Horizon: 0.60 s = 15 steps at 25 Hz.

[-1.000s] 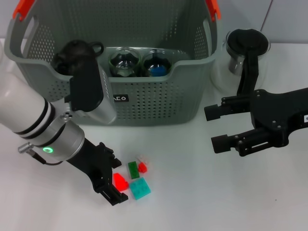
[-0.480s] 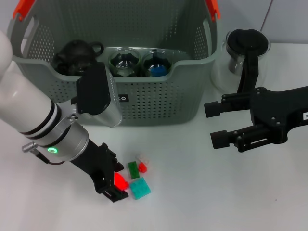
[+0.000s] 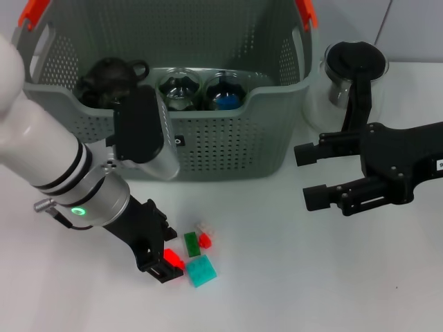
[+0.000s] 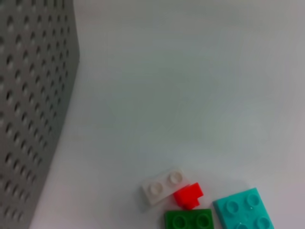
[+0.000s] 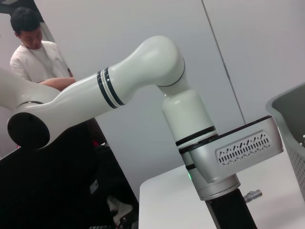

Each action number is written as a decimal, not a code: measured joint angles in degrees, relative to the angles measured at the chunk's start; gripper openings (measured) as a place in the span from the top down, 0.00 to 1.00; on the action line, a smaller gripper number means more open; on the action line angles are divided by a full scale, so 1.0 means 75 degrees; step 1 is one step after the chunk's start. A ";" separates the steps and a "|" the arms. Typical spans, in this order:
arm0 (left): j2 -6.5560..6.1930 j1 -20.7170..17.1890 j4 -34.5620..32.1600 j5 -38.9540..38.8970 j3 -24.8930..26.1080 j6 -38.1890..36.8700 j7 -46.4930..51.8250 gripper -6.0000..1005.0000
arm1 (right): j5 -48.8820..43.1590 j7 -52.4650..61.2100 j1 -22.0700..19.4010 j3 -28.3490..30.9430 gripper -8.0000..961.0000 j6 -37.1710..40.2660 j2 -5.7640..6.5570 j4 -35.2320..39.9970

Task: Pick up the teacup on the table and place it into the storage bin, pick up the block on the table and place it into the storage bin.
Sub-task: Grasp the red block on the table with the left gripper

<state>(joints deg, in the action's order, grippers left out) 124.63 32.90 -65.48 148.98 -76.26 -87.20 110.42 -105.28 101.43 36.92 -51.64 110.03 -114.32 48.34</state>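
Several small blocks lie on the white table [image 3: 291, 277] in front of the storage bin [image 3: 228, 138]: a red block [image 3: 174, 259], a green one [image 3: 192, 243], a teal one [image 3: 201, 271], a small red one [image 3: 205, 240] and a white one [image 3: 202, 228]. My left gripper [image 3: 163, 261] is down at the table with the red block right at its tip. The left wrist view shows the white [image 4: 163, 185], small red [image 4: 188, 195], green [image 4: 188, 220] and teal [image 4: 243, 212] blocks; the larger red block is out of that view. Two glass cups [image 3: 178, 90] stand inside the bin. My right gripper [image 3: 311, 178] hangs open and empty to the right.
A dark teapot [image 3: 111, 76] sits in the bin's left part. A clear glass pitcher with a black lid [image 3: 346, 69] stands right of the bin, behind my right arm. The bin wall [image 4: 28, 95] is close beside the blocks. A person [image 5: 33, 43] is in the background.
My left gripper has shifted slightly toward the bin and settled closer on the red block. The blocks have stayed in place. The right arm has barely moved.
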 joint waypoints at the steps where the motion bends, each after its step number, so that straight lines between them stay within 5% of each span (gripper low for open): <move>1: 0.0000 -0.0001 -0.0011 0.0026 -0.0065 0.0017 0.0005 0.30 | -0.0001 -0.0001 0.0000 0.0026 0.08 0.0001 0.0000 0.0000; 15: 0.0012 -0.0027 -0.0164 0.0141 -0.0385 0.0077 0.0144 0.33 | 0.0004 -0.0006 0.0000 0.0176 0.08 0.0025 -0.0003 0.0000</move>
<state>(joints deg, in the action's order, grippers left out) 124.72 32.69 -66.71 150.04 -79.15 -86.63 111.50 -105.26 101.38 36.91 -50.32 110.22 -114.35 48.34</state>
